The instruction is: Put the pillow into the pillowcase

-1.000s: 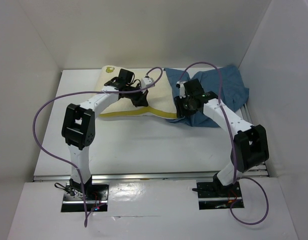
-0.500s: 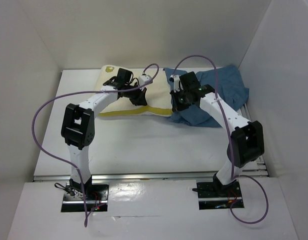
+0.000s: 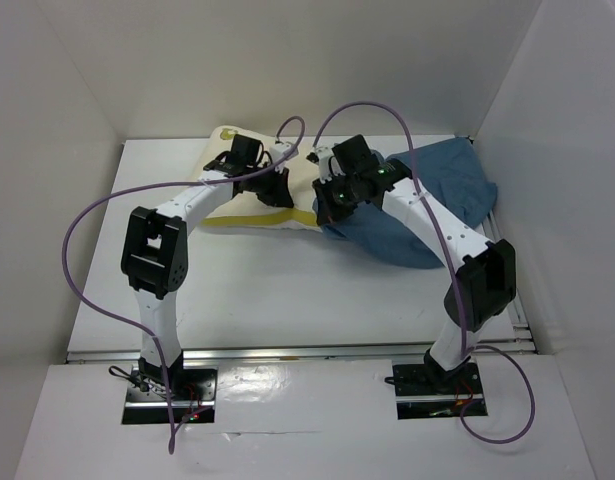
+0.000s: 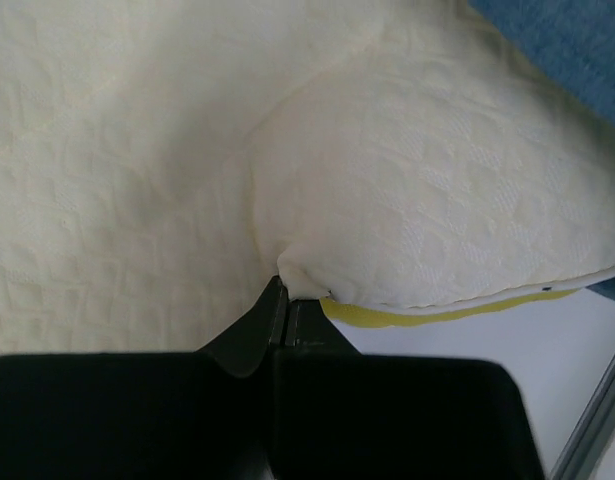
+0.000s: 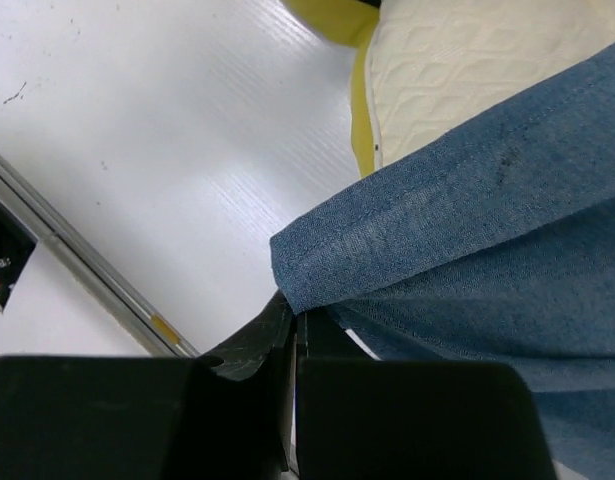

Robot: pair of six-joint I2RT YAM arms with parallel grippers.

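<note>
**A:** Where do the two pieces lie?

**B:** Both are along the far edge of the table (image 3: 287, 290). The pillow (image 3: 257, 205) is left of the middle. The pillowcase (image 3: 452, 185) is bunched toward the far right corner, with its left end covering the pillow's right end.

**A:** And the claws?

**B:** Both are closed on cloth. The left gripper (image 3: 277, 190) pinches a fold of the pillow's cream cover just above the yellow band (image 4: 437, 315); its wrist view shows the cover drawn to a peak between the tips. The right gripper (image 3: 327, 205) clamps the pillowcase hem, and from its wrist view the blue edge drapes across the pillow's corner.

**A:** So which step is this?

**B:** I'd call it the start of insertion: getting the mouth of the sack over the pillow's right end. Little if any of the pillow looks to be inside. Its left and middle show cream from above, but the pillowcase covers its right end.

**A:** What does the next move need?

**B:** The right arm should carry the hem leftward over the corner while the left arm feeds the pillow rightward into the opening. I can't tell whether the right claw holds one layer or both. If it holds both, the mouth is pinched flat and the pillow will only push the sack along the table.

**A:** Any other risk?

**B:** The pillow grip is a small pinch of cover, so a hard pull may slip off.
</note>
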